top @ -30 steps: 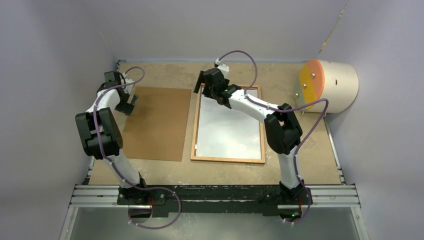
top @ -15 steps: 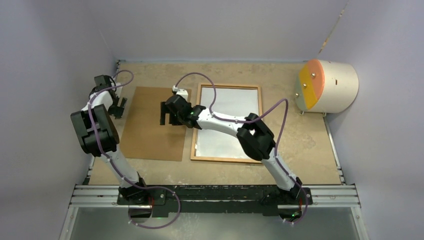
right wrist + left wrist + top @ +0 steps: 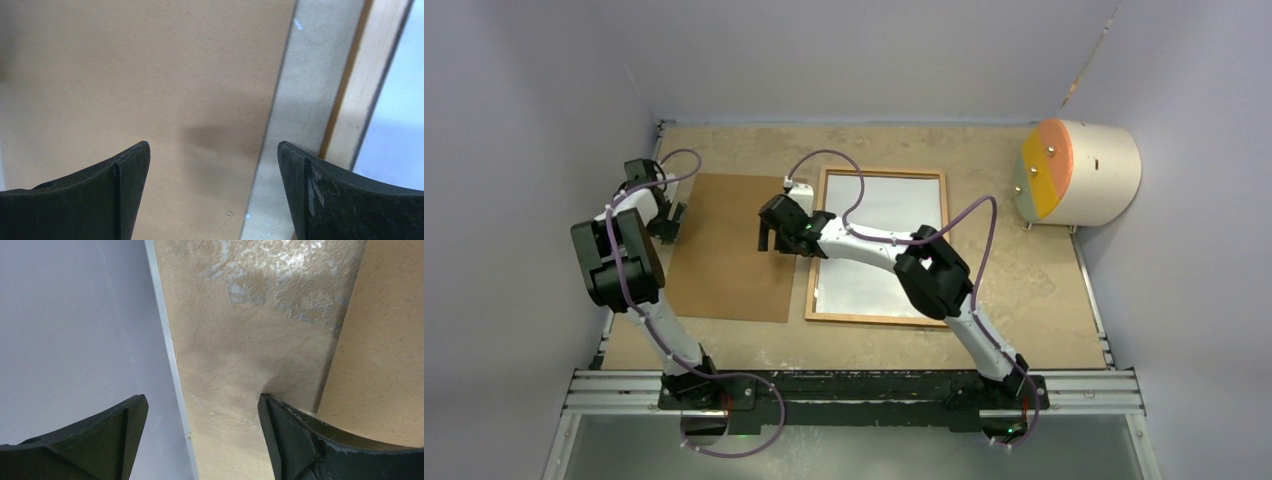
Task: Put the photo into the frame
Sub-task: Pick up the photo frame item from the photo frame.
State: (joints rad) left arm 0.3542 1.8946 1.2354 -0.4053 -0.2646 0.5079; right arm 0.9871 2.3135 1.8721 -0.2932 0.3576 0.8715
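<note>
The left arm is folded up at the left side of the table (image 3: 1034,300), and the left gripper (image 3: 669,222) is pointed down at the left edge of the brown backing board (image 3: 724,250). The right arm is stretched across to the left, so that the right gripper (image 3: 769,238) is held over the right edge of the same board.

The frame (image 3: 874,318) lies flat on the table, just right of the board and apart from it. A white sheet is seen inside it, which looks like the photo (image 3: 864,290) with its plain back up. No printed side is visible, and part of the sheet is covered by the right arm.

In both wrist views the fingers are cut off by the lower border. The left gripper's fingers (image 3: 300,440) are set apart, with bare table between them. The right gripper's fingers (image 3: 100,195) are spread wide, one over the board and one by the frame's left rail. Nothing is held by either.
</note>
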